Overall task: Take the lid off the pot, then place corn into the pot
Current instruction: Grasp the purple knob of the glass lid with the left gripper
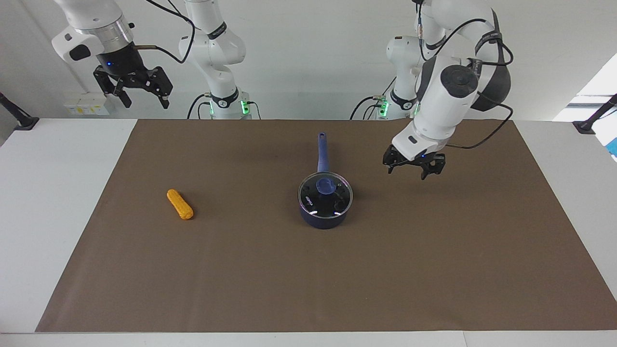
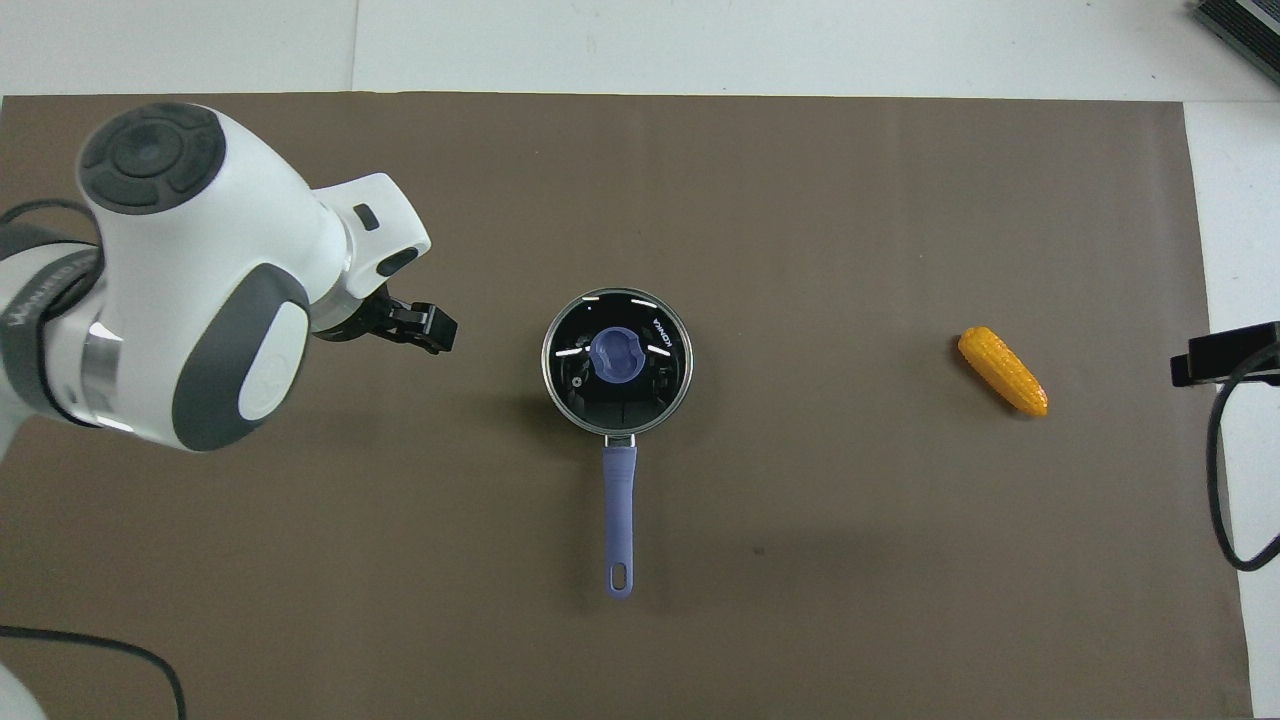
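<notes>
The right gripper [image 1: 131,91] is waiting up high at the right arm's end of the table, its fingers spread and holding nothing. The left gripper [image 1: 414,166] is hanging in the air over the brown mat [image 1: 434,270], just beside the small dark blue pot [image 1: 324,218], on the side toward the left arm's end. Its fingers are spread wide and holding nothing.

The pot is sitting in the middle of the mat. Its long blue handle [image 2: 619,510] is pointing straight toward the robots. The round glass lid [image 2: 617,362] with the blue knob [image 1: 325,185] is sitting on the pot, not lifted yet.

The small bumpy orange-yellow corn cob [image 1: 180,204] is lying on the mat toward the right arm's end, well apart from the pot.

The left gripper is much nearer to the knob, so it looks like the one to lift the lid. It needs to go sideways over the knob, then down.
</notes>
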Controlling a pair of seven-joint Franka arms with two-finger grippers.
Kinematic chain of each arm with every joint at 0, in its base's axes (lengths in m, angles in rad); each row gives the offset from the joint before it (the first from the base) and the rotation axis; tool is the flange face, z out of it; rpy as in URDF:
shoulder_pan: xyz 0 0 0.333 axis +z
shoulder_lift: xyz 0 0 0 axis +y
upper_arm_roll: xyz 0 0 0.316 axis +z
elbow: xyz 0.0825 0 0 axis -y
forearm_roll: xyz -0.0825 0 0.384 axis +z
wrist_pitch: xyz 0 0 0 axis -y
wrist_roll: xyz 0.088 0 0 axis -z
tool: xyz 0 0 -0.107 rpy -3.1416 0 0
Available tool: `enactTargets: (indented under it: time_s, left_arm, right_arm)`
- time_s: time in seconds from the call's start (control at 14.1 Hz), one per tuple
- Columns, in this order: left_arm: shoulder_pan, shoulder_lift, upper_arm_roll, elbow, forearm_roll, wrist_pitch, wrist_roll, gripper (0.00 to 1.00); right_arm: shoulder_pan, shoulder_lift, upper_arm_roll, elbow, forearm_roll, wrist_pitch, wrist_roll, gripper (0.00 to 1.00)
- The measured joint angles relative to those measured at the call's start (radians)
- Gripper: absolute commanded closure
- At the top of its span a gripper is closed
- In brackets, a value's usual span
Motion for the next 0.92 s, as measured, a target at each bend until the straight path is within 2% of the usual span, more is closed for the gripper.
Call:
enactTargets:
  time_s: [0.36, 0.64, 0.92]
  left_arm:
    - [-0.127, 0.069, -0.002, 0.009, -0.023, 0.103, -0.285, 0.0]
    - [-0.227, 0.144, -0.002, 0.098, -0.023, 0.104, -0.524, 0.0]
    - [-0.275, 0.224, 0.0, 0.185, -0.007, 0.095, -0.655, 0.0]
  right_arm:
    - [0.0, 0.0, 0.0, 0.0, 0.0, 0.0, 0.0, 0.0]
    - [0.0, 0.0, 0.0, 0.0, 0.0, 0.0, 0.0, 0.0]
    - [0.0, 0.0, 0.0, 0.0, 0.0, 0.0, 0.0, 0.0]
